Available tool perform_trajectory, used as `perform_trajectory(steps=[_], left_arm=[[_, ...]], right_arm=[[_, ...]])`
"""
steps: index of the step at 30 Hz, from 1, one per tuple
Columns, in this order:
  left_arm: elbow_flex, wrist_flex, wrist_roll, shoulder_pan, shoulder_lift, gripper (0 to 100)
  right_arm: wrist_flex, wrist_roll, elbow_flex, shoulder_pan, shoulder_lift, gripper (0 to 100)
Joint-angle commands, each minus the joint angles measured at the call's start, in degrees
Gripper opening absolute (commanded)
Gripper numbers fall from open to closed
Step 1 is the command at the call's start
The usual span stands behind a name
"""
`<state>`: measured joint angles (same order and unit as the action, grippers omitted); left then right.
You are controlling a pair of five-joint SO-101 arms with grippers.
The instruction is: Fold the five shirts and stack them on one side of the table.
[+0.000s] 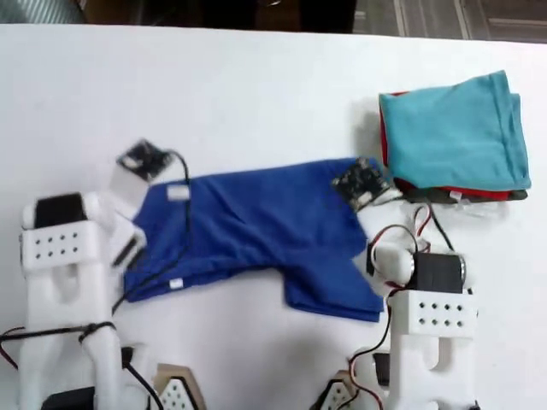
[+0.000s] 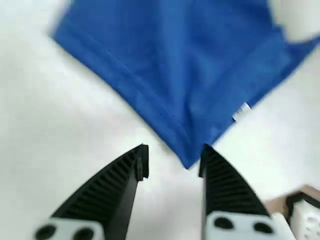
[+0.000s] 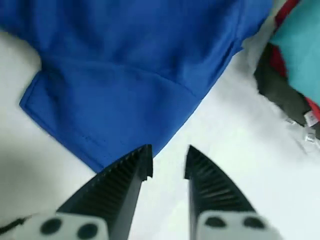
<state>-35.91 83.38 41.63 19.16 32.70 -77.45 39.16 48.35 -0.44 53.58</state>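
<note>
Blue shirt (image 1: 256, 226) lies spread and rumpled across the middle of the white worktop (image 1: 214, 102), folded in half lengthwise, between your two arms. One sleeve points toward the near edge, beside the right arm's base.

Left claw (image 2: 173, 161): you have it open, moderately wide, low over the worktop at the shirt's left end. A corner of the blue hem reaches into the gap between the fingers (image 2: 125, 180), closer to one of them. Nothing is pinched. A small white tag (image 2: 242, 111) shows on the cloth beyond.

Right claw (image 3: 167, 162): open, a narrower gap than the left, holding nothing. Its tips sit over bare worktop just short of the shirt's hem at the right end.

The stack is at the far right of the worktop, just beside the blue shirt's right end. The teal shirt (image 1: 453, 132) is folded on top, with a red shirt (image 3: 287, 10) showing as a thin edge beneath it. A dark garment (image 3: 280, 85) lies at the bottom. You cannot tell from here whether more pieces are in that pile.
</note>
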Motion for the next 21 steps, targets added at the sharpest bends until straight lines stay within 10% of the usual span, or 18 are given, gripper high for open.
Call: perform_trajectory(steps=[1, 21], left_arm=[[6.81, -0.88, -4.92, 0.26, 1.23, 2], [25.54, -13.98, -18.02, -4.13, -47.65, 2]], right_arm=[[7.43, -7.03, -2.02, -0.48, 0.66, 2.9], [20.97, -17.67, -35.43, -8.84, -57.45, 1.9]])
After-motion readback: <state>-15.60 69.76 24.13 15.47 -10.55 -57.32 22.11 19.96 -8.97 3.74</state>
